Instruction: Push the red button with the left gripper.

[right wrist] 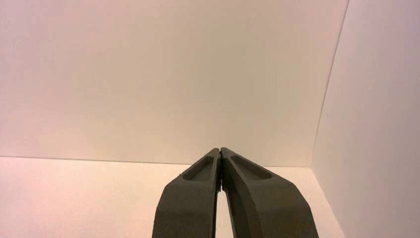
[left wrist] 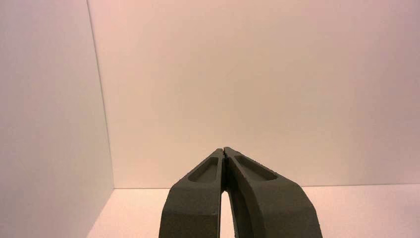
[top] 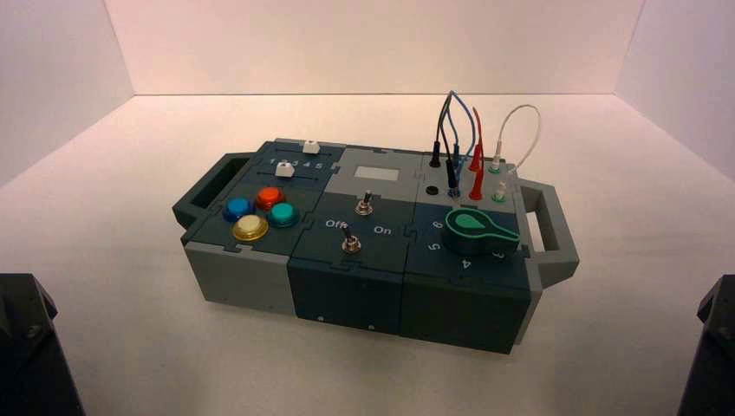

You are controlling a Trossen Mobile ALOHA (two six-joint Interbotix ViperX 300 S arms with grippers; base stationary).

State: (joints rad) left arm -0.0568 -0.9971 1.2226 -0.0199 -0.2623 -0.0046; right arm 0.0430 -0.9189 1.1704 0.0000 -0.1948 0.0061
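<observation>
The red button (top: 269,196) sits on the box's left end, in a cluster with a blue button (top: 237,208), a teal button (top: 282,215) and a yellow button (top: 250,228). In the high view only dark arm parts show at the bottom corners, left (top: 30,347) and right (top: 711,347), both far from the box. My left gripper (left wrist: 224,150) is shut with nothing in it, its tips touching, facing a bare wall. My right gripper (right wrist: 219,150) is likewise shut and empty, facing the wall corner. Neither wrist view shows the box.
The grey-green box (top: 347,286) stands slightly turned on a white floor, with a handle at each end (top: 204,195) (top: 550,230). It bears two toggle switches (top: 350,240), two white sliders (top: 282,170), a green knob (top: 477,227) and several plugged wires (top: 464,139). White walls enclose the space.
</observation>
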